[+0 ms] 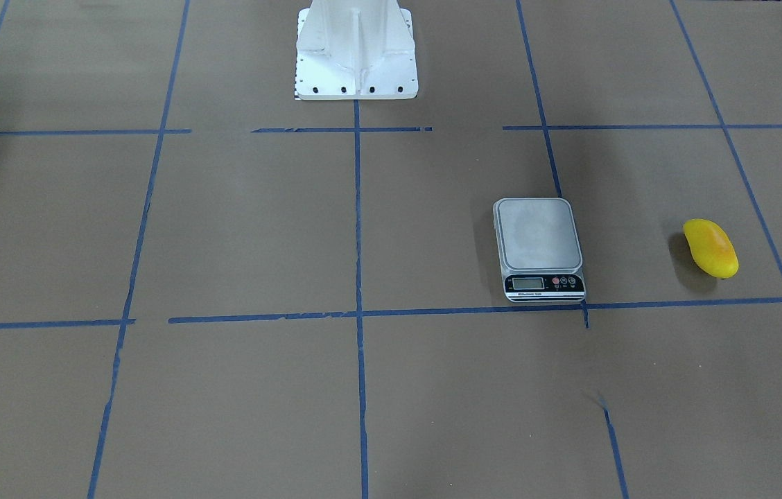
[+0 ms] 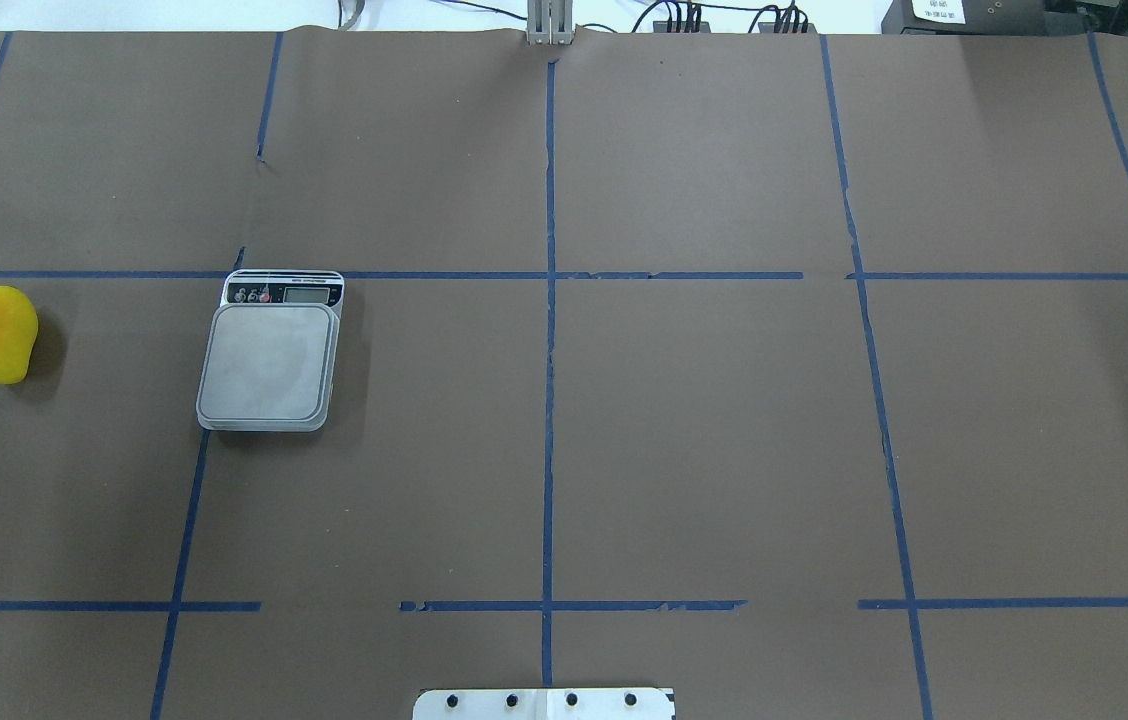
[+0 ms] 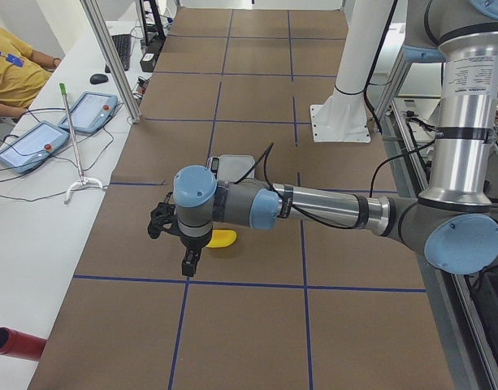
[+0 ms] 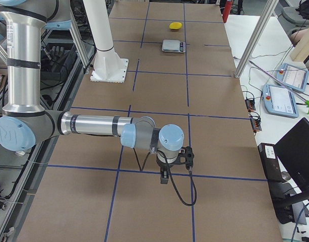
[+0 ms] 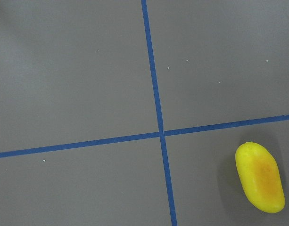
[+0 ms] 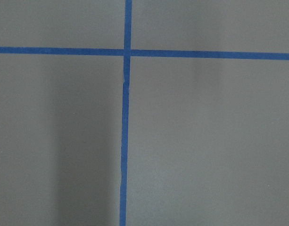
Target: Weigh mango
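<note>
The mango is a small yellow fruit with an orange blush. It lies on the brown table, apart from the scale, whose platform is bare. Both also show in the overhead view: mango, scale. My left gripper shows only in the exterior left view, hovering over the table just beside the mango; I cannot tell if it is open. Its wrist view holds the mango at lower right. My right gripper shows only in the exterior right view, far from both; whether it is open or closed is unclear.
The white robot pedestal stands at the table's middle on the robot's side. Blue tape lines grid the brown surface. A side table with teach pendants and a metal post border the operators' side.
</note>
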